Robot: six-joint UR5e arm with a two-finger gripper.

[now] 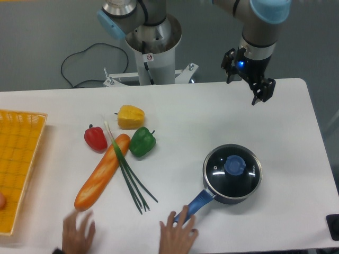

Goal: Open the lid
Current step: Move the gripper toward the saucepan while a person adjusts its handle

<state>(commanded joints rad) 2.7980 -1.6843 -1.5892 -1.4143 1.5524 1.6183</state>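
The lid (234, 165), a round glass disc with a blue centre knob, sits shut on the small dark saucepan (233, 199) at the table's front right. The pan's blue handle (199, 201) points to the front left, and a person's hand (177, 234) touches its end. My gripper (263, 92) hangs over the back right of the table, well behind the lid and apart from it. Its black fingers stand open with nothing between them.
A yellow pepper (131, 116), red pepper (95, 137), green pepper (142, 141), a long bread loaf (103, 172) and green onions (130, 177) lie at centre left. A yellow basket (18, 164) is at the left edge. A second hand (77, 231) rests at the front.
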